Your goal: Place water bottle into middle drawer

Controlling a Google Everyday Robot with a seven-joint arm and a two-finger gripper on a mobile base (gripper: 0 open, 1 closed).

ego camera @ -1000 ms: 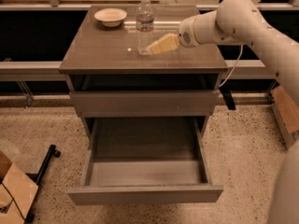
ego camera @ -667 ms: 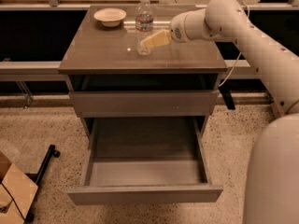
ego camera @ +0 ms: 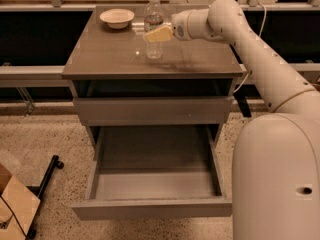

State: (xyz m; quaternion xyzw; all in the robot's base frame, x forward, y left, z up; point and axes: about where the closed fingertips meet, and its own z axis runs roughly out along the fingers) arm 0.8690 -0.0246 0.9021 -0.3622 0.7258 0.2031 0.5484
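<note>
The water bottle (ego camera: 153, 14), clear with a white cap, stands upright on the cabinet top (ego camera: 110, 54), toward the front middle. My gripper (ego camera: 158, 33) reaches in from the right at the bottle's mid-height; its yellowish tip overlaps the front of the bottle. The middle drawer (ego camera: 152, 207) is pulled out wide below, and its grey inner floor holds nothing. My arm (ego camera: 260, 54) stretches from the lower right across the cabinet's right side.
A shallow cream bowl (ego camera: 117, 18) sits at the back left of the cabinet top. A closed grey drawer front (ego camera: 152, 110) lies above the open drawer. A cardboard box (ego camera: 15, 204) and a black stand leg (ego camera: 47, 174) are on the floor at left.
My gripper has moved left along the cabinet top and now overlaps the bottle's middle. The bottle still stands where it was.
</note>
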